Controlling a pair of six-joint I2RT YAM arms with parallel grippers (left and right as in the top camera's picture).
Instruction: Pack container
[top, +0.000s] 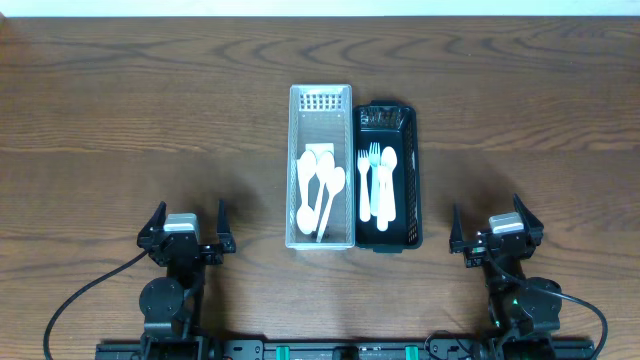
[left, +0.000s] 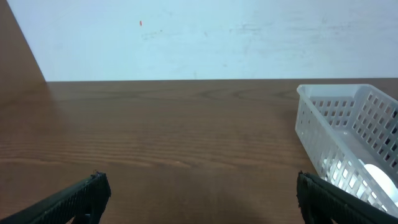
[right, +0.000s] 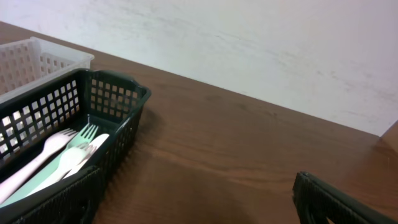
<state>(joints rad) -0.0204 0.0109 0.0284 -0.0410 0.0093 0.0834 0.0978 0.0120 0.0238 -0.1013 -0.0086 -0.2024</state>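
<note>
A white mesh basket (top: 321, 98) stands mid-table with several white spoons (top: 320, 185) lying in it. A black mesh basket (top: 408, 135) stands against its right side and holds white forks and a spoon (top: 377, 182). My left gripper (top: 190, 222) is open and empty near the front edge, left of the baskets. My right gripper (top: 487, 222) is open and empty near the front edge, right of the baskets. The left wrist view shows the white basket (left: 323, 118) at right, beyond the open fingers (left: 202, 193). The right wrist view shows the black basket (right: 115, 93) at left, beside the open fingers (right: 199, 199).
The brown wooden table (top: 140, 110) stretches left and right of the baskets. A pale wall (left: 205, 37) rises behind its far edge. Black cables (top: 85, 295) trail from both arm bases at the front.
</note>
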